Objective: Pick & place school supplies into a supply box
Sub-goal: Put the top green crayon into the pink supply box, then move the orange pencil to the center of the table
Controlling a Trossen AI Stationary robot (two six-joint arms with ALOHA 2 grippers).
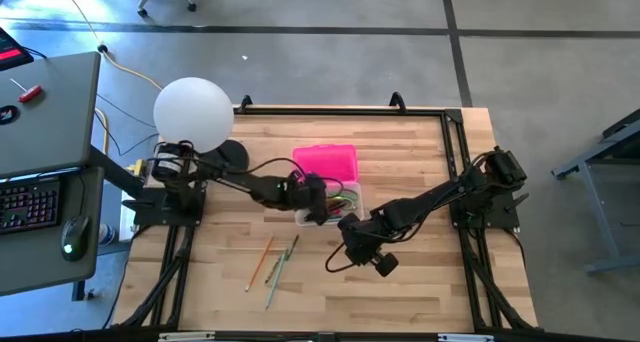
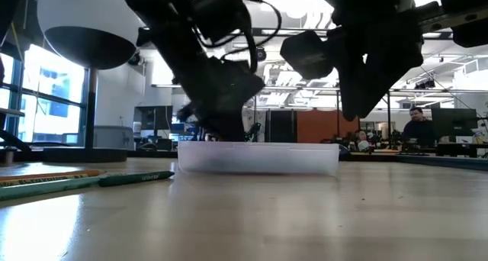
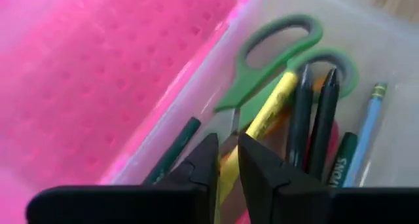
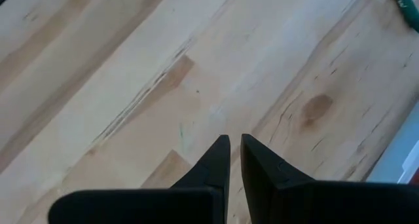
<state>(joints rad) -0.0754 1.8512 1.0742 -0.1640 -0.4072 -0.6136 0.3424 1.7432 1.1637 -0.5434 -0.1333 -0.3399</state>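
Pink is the lid (image 1: 327,162), lying open on the far side of the clear supply box (image 1: 322,210), and the left gripper (image 3: 226,164) hangs directly over that box. Its fingers stand a narrow slit apart; a yellow pencil (image 3: 262,122) shows through the gap, but whether it is pinched or already let go cannot be told. Just ahead of the fingertips lie green-handled scissors (image 3: 272,50), two dark pens (image 3: 313,112) and a blue pencil (image 3: 366,129), all inside the box.

Judged step: a delivery into the box, at or near release. The next move calls for a straight lift clear of the box wall and a reach toward the loose pencils (image 1: 272,262), which lie on the wooden table (image 1: 420,152) well apart from this claw, nearer the front edge.

The right gripper (image 4: 232,158) hovers over bare wood just beside the box, fingers nearly pressed together, holding nothing. Its arm crosses close to the box's right end and may crowd the left arm's exit. A white lamp globe (image 1: 193,115) stands at the far left corner
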